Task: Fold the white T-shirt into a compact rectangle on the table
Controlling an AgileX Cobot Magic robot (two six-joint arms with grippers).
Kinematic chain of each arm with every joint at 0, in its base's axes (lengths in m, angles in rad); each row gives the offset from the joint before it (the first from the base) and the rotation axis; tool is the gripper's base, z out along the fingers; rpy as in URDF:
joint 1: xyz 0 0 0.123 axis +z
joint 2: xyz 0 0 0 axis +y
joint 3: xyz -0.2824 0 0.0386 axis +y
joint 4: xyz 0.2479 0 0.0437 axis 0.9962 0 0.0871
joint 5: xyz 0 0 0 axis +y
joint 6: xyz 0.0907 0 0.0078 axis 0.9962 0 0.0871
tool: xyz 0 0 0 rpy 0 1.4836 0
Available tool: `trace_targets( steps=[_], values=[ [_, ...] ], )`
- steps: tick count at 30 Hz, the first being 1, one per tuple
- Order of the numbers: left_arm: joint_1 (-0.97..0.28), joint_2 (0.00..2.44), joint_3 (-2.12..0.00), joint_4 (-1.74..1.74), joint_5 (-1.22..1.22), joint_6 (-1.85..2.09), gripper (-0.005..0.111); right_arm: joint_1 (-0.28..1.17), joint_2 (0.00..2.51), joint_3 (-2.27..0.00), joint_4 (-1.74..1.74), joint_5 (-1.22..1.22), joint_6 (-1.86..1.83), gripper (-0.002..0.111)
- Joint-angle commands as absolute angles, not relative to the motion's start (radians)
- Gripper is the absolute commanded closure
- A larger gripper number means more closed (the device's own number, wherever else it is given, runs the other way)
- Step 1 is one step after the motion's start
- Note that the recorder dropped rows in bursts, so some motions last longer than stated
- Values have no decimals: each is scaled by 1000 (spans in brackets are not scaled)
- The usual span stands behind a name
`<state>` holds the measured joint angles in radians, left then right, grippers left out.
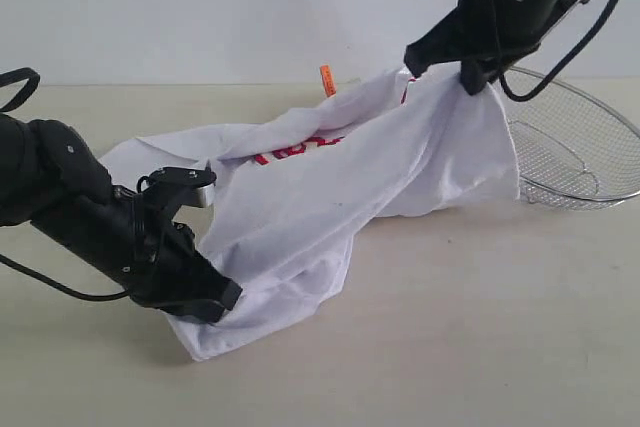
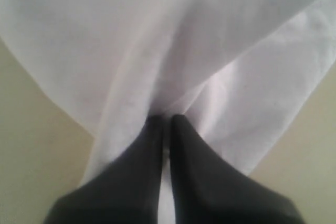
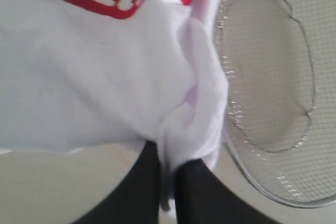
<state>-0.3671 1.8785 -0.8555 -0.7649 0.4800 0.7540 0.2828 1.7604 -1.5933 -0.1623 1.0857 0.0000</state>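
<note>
Left gripper clamped on white T-shirt edge, low over table; right gripper pinching another bunched edge, raised beside wire basket.

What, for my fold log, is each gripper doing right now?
Left gripper: closed, holding the white T-shirt.
Right gripper: closed, holding the white T-shirt.

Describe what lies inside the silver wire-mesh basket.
The visible part of the silver wire-mesh basket shows only bare mesh. One side is hidden behind the white short-sleeved T-shirt, held up by the right gripper.
</note>
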Motion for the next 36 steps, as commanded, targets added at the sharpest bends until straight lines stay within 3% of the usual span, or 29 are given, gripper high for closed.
trace_targets(
  steps=[1, 11, 20, 32, 34, 36],
  values=[
    [-369, 1881, -857, -759, 472, 764, 102, 354, 1685, -1597, 0, 1082, -71, 108],
    [-369, 1881, -857, -750, 472, 767, 102, 491, 1541, -1597, 287, 1031, -179, 108],
    [-369, 1881, -857, -745, 490, 767, 102, 419, 1567, -1553, -16, 1106, -38, 108],
    [-369, 1881, -857, -715, 501, 767, 102, 368, 1592, -1226, 11, 1138, -80, 108],
    [-369, 1881, -857, -711, 506, 767, 102, 368, 1596, -1182, 38, 1147, -108, 105],
    [-369, 1879, -857, -705, 510, 767, 102, 368, 1596, -1150, 42, 1145, -142, 94]
  ],
)
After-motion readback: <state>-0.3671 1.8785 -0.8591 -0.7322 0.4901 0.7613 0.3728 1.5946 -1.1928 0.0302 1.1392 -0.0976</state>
